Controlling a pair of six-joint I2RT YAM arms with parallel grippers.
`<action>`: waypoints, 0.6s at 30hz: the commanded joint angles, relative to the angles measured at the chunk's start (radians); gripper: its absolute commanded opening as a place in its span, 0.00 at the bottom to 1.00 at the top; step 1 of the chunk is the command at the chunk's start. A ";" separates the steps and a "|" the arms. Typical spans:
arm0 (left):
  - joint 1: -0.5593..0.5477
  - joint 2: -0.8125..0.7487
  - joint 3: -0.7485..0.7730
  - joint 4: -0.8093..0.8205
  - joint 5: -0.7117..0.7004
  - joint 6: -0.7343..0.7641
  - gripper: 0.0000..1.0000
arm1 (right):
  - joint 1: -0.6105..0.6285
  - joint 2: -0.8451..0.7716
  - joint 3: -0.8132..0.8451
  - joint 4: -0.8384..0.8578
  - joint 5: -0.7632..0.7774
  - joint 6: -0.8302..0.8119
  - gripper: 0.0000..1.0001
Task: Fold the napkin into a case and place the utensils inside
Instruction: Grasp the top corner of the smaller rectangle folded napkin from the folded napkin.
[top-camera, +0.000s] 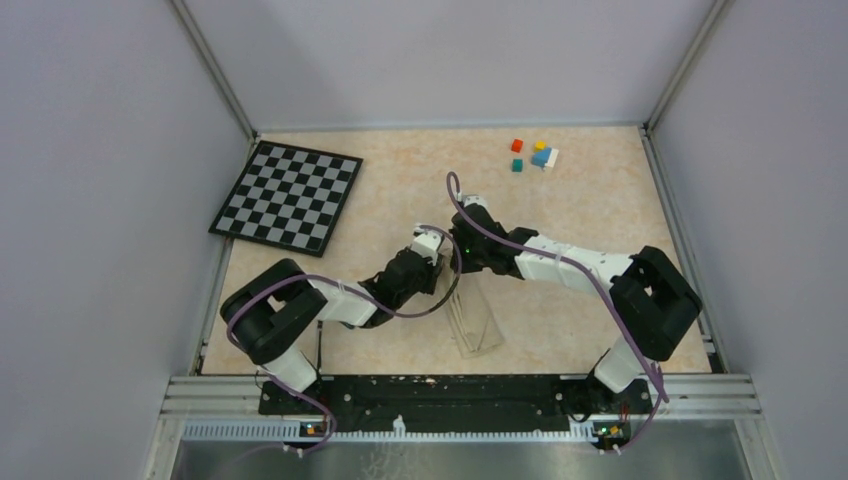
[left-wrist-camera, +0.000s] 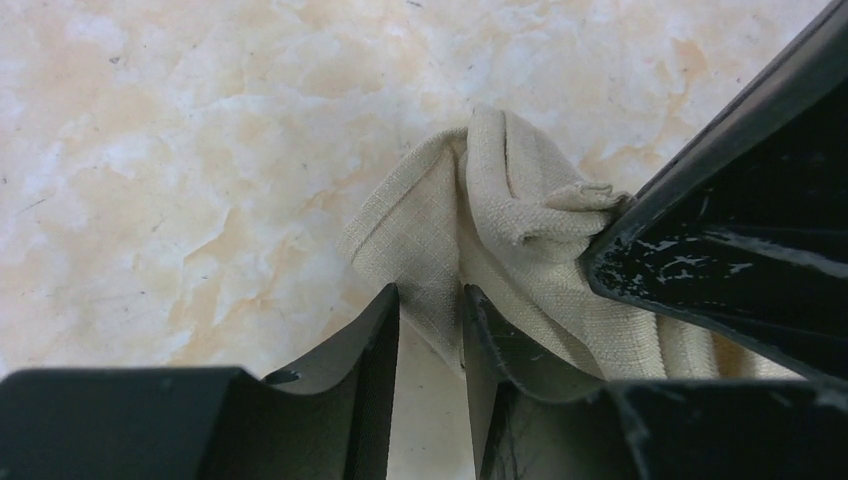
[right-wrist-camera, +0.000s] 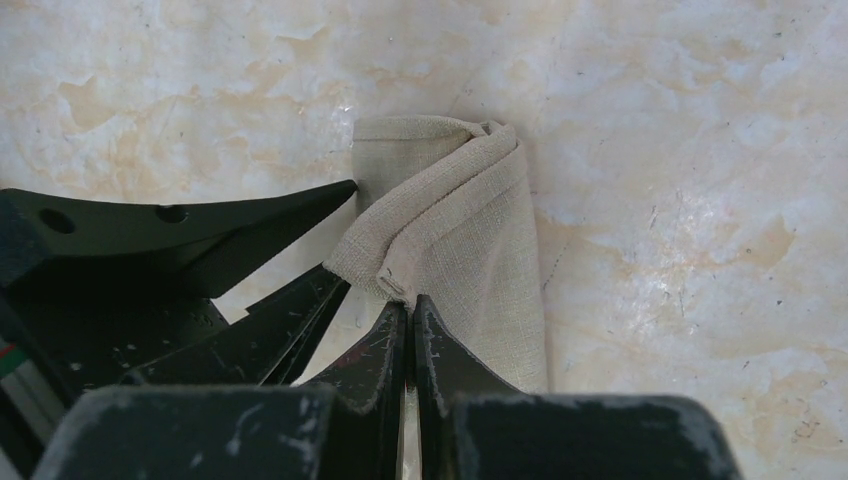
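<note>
The napkin (top-camera: 478, 322) lies near the middle of the table (top-camera: 600, 210), toward its near edge. It is a narrow folded strip of pale beige cloth that runs from the near side up to the point where both grippers meet at its far end. In the left wrist view that end is bunched into soft ridges of plain woven fabric. The right gripper (right-wrist-camera: 410, 318) has its fingers pressed together on a gathered bit of the cloth's edge, and the folds draw in toward its tip. The left gripper (left-wrist-camera: 430, 312) comes at the same end from the other side. Its fingers (left-wrist-camera: 380, 340) stand a narrow way apart with one fold of the napkin between them, and whether they pinch it cannot be told. The two grippers sit just beside each other, the black tip of the right one crossing the corner of the left wrist view. Purple cables (top-camera: 455, 195) loop along both arms. Well apart from the cloth, a black-and-white checkerboard (top-camera: 288, 195) lies skewed at the far left of the table. A small cluster of coloured cubes (top-camera: 535, 155), red, orange, blue, white and teal, sits at the far right
</note>
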 joint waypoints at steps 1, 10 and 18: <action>-0.012 0.031 0.028 0.071 -0.037 0.031 0.34 | -0.005 -0.049 -0.004 0.019 -0.007 0.007 0.00; -0.039 0.045 0.029 0.106 -0.112 0.039 0.36 | -0.005 -0.035 -0.007 0.026 -0.024 0.008 0.00; -0.040 0.069 0.063 0.088 -0.160 0.040 0.28 | -0.005 -0.030 -0.008 0.023 -0.035 0.006 0.00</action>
